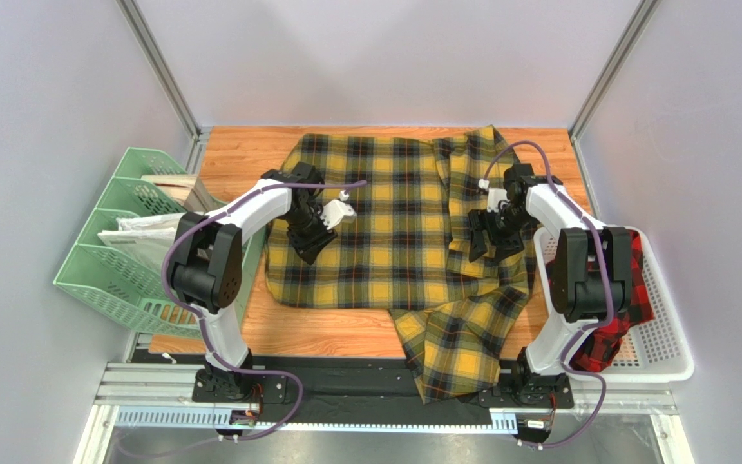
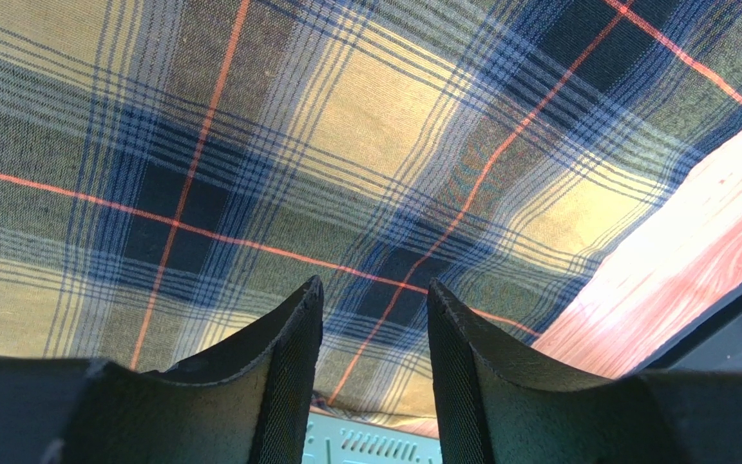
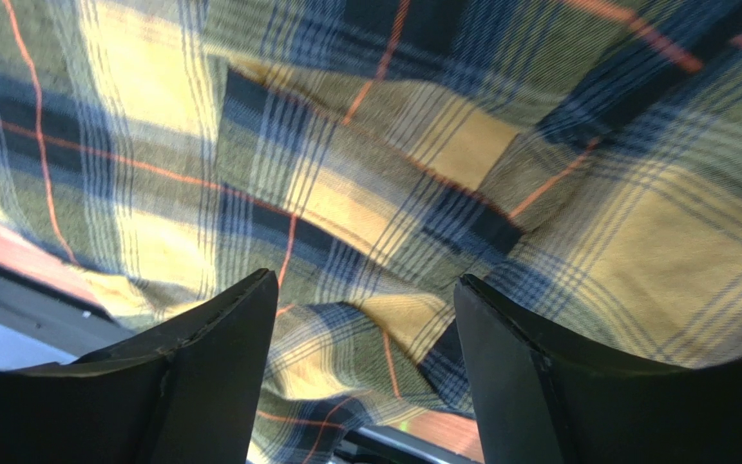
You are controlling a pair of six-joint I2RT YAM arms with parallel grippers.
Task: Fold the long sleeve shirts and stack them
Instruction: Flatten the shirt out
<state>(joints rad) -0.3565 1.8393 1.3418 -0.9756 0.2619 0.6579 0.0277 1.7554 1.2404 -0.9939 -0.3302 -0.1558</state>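
Hanging off the near table edge between the arm bases, a sleeve [image 1: 457, 343] of the yellow-and-black shirt [image 1: 375, 222] worries me: pulled sideways, it may snag on the rail [image 1: 346, 394] or drag the body crooked. Most of that shirt lies spread on the table [image 1: 235, 155], bunched along its right side, where a pinch could catch several layers. Over flat cloth the left gripper [image 2: 373, 285] hangs narrowly parted and empty; the right gripper [image 3: 365, 280] gapes wider, empty, above the folds. Bare wood shows left; the white basket [image 1: 670, 362] holding the red-and-black shirt [image 1: 626, 319] crowds the right
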